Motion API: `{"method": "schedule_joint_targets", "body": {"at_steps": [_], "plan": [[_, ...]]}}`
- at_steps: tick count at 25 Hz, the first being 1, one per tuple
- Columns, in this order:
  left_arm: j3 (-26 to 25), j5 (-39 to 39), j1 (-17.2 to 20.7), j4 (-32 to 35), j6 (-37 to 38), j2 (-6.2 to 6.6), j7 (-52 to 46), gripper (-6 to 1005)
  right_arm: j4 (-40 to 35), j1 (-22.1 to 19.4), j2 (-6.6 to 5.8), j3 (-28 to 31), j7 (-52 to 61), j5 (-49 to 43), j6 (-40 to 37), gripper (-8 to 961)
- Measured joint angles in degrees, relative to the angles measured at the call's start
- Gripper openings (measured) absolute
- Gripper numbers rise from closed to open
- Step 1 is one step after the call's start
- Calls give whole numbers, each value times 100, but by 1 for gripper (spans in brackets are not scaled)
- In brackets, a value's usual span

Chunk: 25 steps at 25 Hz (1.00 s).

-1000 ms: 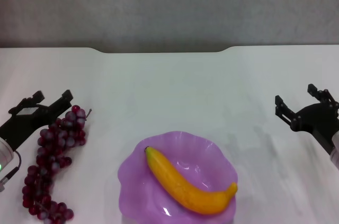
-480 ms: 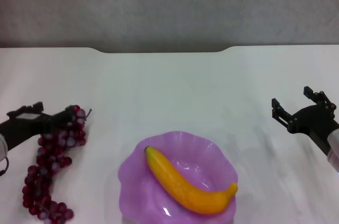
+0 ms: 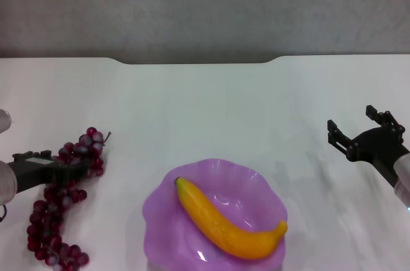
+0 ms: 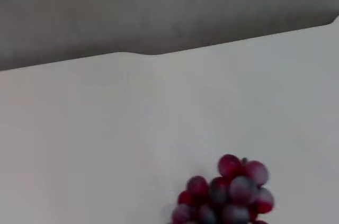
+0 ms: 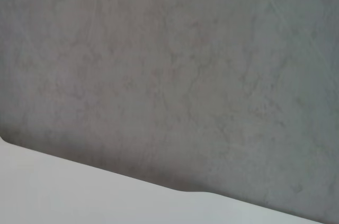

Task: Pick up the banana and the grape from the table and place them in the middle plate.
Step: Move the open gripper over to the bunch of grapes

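Left gripper (image 3: 64,167) spread well above grapes (image 3: 61,197) near counter's (image 3: 205,104) left edge; loose bunch risked slipping. Right gripper (image 3: 365,131) spread, idle.

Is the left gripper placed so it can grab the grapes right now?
Not yet. The left gripper is still well above the upper part of the grapes, with nothing between them; it has not closed on them.

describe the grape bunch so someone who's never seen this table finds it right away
On the white table, look left of the purple plate holding the banana. The grape lies there, under the left claw: the only dark red, beaded cluster in sight.
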Motion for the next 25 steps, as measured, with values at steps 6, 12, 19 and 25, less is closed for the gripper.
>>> {"method": "schedule_joint_targets", "body": {"at_steps": [6, 12, 19, 25], "plan": [[96, 165, 104, 10, 385, -9, -80, 891, 0, -2, 0, 2, 31, 0, 0, 877], [405, 184, 162, 38, 415, -5, -77, 891, 0, -7, 0, 28, 35, 0, 0, 877], [549, 192, 118, -142, 741, -9, -70, 891, 4, 13, 0, 5, 38, -1, -34, 877], [641, 198, -50, -560, 1021, -11, -112, 887, 2, 26, 0, 0, 38, 0, -34, 878]]}}
